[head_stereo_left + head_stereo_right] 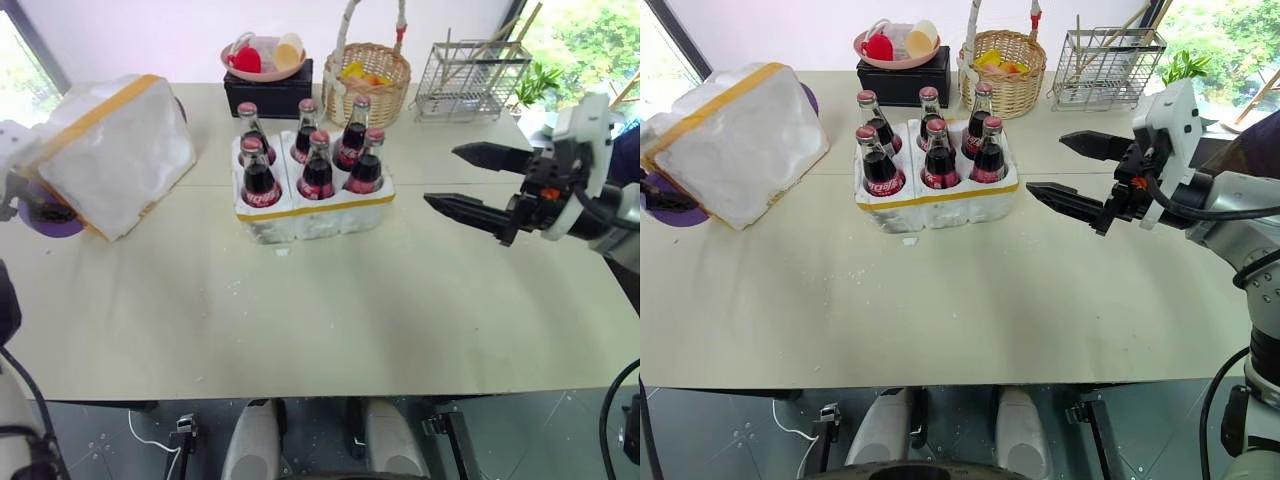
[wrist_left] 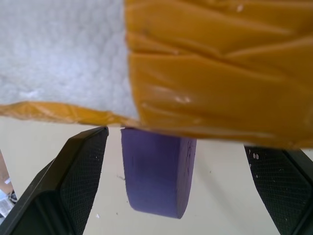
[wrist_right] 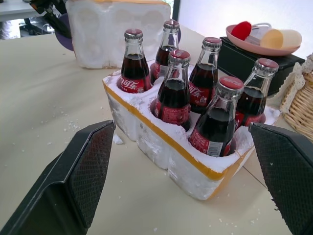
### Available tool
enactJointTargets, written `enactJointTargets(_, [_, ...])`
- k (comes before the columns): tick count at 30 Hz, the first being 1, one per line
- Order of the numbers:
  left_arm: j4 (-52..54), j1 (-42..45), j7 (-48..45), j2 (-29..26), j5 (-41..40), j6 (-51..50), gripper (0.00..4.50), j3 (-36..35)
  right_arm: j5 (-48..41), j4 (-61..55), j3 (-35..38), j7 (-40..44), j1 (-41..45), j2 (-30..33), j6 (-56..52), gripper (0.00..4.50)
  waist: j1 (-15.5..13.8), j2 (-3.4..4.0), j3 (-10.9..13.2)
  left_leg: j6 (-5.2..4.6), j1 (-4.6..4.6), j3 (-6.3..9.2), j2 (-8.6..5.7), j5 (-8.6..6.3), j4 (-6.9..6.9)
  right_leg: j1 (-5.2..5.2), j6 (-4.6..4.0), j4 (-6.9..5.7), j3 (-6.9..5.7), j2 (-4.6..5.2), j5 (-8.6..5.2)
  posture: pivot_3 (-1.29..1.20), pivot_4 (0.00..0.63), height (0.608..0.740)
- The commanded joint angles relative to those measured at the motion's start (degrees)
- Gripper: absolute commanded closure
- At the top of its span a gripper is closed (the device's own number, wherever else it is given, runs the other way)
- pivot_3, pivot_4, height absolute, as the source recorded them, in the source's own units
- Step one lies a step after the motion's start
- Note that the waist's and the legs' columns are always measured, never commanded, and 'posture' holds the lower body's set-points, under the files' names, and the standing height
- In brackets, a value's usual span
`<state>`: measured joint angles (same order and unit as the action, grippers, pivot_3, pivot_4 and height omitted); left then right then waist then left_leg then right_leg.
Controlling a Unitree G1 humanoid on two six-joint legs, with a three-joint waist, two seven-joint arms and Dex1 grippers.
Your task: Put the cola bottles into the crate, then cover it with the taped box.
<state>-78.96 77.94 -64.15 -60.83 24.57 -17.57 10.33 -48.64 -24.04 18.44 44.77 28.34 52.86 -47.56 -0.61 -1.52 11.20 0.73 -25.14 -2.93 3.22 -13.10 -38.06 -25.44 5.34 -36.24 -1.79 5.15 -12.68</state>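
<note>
The cola bottles (image 1: 312, 152), all six, stand upright in the wells of the crate (image 1: 318, 208), in two rows of three, red caps up. The crate sits on the table (image 1: 330, 310), out in front of the right gripper (image 1: 462, 181) and apart from it; that gripper hangs level above the tabletop with its fingers pointing across at the crate, spread wide and empty. From its wrist camera the two black fingers (image 3: 73, 181) frame the crate, with bare table between their tips and the crate's yellow-banded rim. Small white crumbs of styrofoam lie on the table just before the crate.

The taped box (image 1: 115, 150) lies tilted at the far side of the crate from the right gripper, well apart from the bottles. The left gripper (image 2: 176, 186) is at the box's outer lower edge, its fingers spread wide. In its wrist view one finger (image 2: 80, 171) rises on either side of a purple block (image 2: 159, 171), and the box's yellow tape sits right above the fingertips. Whether the fingers touch the box cannot be told.

Beyond the crate, past the reach of the right gripper's tips, stand a wicker basket (image 1: 372, 80), a black box (image 1: 268, 95) with a pink dish (image 1: 262, 58) on top, and a wire rack (image 1: 470, 80).
</note>
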Motion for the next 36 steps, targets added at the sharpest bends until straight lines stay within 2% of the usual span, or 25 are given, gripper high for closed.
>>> enactJointTargets(1, [0.3, 1.3, -0.3, -0.8, 0.7, 0.3, 0.26, 0.2, -1.0, -1.1, 1.1, -0.1, 1.2, 0.9, 0.1, 0.00, 0.0, 0.00, 0.0, 0.00, 0.00, 0.00, 0.00, 0.00, 0.00, 0.00, 0.00, 0.00, 0.00, 0.00, 0.00, 0.00, 0.150, 0.740])
enactJointTargets(3, [0.2, 1.4, -0.7, -0.6, 0.8, 0.0, 0.88, 0.2, -0.9, -1.1, 1.2, 0.0, 1.0, 1.0, 0.1, 0.00, 0.0, 0.00, 0.0, 0.00, 0.00, 0.00, 0.00, 0.00, 0.00, 0.00, 0.00, 0.00, 0.00, 0.00, 0.00, 0.00, 0.150, 0.740])
enactJointTargets(8, [0.2, 1.3, -2.3, -0.3, 1.1, -0.5, 3.55, 0.4, -1.0, -1.4, 1.6, -0.7, 0.6, 0.8, -0.3, 0.00, 0.0, 0.00, 0.0, 0.00, 0.00, 0.00, 0.00, 0.00, -0.01, 0.00, 0.00, 0.00, 0.00, 0.00, 0.00, 0.00, 0.150, 0.740])
enactJointTargets(9, [0.2, 1.2, -2.8, -0.2, 1.0, -0.6, 4.02, 0.4, -1.0, -1.6, 1.7, -0.8, 0.4, 0.8, -0.3, 0.00, 0.0, 0.00, 0.0, 0.00, 0.00, 0.00, 0.00, 0.00, -0.01, 0.00, 0.00, 0.00, 0.00, 0.00, 0.00, 0.00, 0.150, 0.740])
enactJointTargets(10, [0.2, 1.1, -3.2, -0.1, 1.0, -0.7, 4.25, 0.4, -1.0, -1.7, 1.9, -0.8, 0.2, 0.8, -0.4, 0.00, 0.0, 0.00, 0.0, 0.00, 0.00, 0.00, 0.00, 0.00, -0.01, 0.01, 0.00, 0.00, 0.00, 0.00, 0.00, 0.00, 0.150, 0.740])
enactJointTargets(15, [0.3, 0.3, -1.1, 0.1, 0.4, 0.2, 4.26, -0.5, -0.7, -1.8, 2.1, -0.5, -0.3, 1.3, -0.1, 0.00, -0.1, 0.00, 0.0, 0.00, 0.00, 0.00, 0.00, 0.00, -0.03, 0.01, 0.00, -0.01, 0.00, 0.00, 0.00, 0.00, 0.150, 0.740])
enactJointTargets(24, [2.2, 2.1, 13.4, 1.1, -4.9, 14.2, 4.26, -6.5, -3.1, -2.5, 4.7, 0.1, -2.6, 3.5, -1.9, 0.00, -0.1, -0.02, 0.0, 0.00, -0.03, 0.02, -0.01, 0.00, -0.07, 0.01, 0.09, -0.02, 0.00, 0.01, 0.05, 0.00, 0.150, 0.740])
enactJointTargets(29, [7.1, 1.1, 10.5, 3.1, -8.9, 26.7, 4.26, -8.5, -3.7, -3.4, 6.4, -0.2, -4.6, 3.6, -2.2, 0.00, -0.3, -0.03, 0.0, 0.00, -0.06, 0.02, -0.01, 0.00, -0.10, 0.01, 0.10, -0.02, -0.01, 0.01, 0.06, 0.00, 0.150, 0.740])
enactJointTargets(33, [21.2, -5.7, 9.0, 4.9, -12.7, 33.9, 4.26, -9.2, -4.0, -3.5, 6.2, -1.1, -5.2, 3.0, -2.2, 0.00, -0.1, -0.01, 0.0, 0.00, -0.08, 0.01, -0.02, 0.00, -0.13, 0.02, 0.11, -0.01, 0.01, 0.02, 0.08, 0.00, 0.150, 0.740])
enactJointTargets(34, [27.8, -8.6, 9.5, 5.4, -13.7, 33.5, 4.26, -9.7, -4.2, -3.5, 6.1, -1.5, -5.2, 2.8, -2.2, 0.00, -0.1, -0.01, 0.0, 0.00, -0.06, 0.01, -0.02, 0.00, -0.13, 0.02, 0.10, -0.02, 0.03, 0.02, 0.08, 0.00, 0.150, 0.740])
enactJointTargets(36, [43.5, -14.8, 10.4, 6.7, -15.6, 26.6, 4.26, -10.9, -5.0, -3.6, 5.9, -2.6, -5.1, 2.1, -2.4, 0.00, 0.1, -0.01, 0.0, 0.00, -0.06, 0.01, -0.01, 0.01, -0.12, 0.02, 0.10, -0.05, 0.04, 0.02, 0.08, 0.00, 0.150, 0.740])
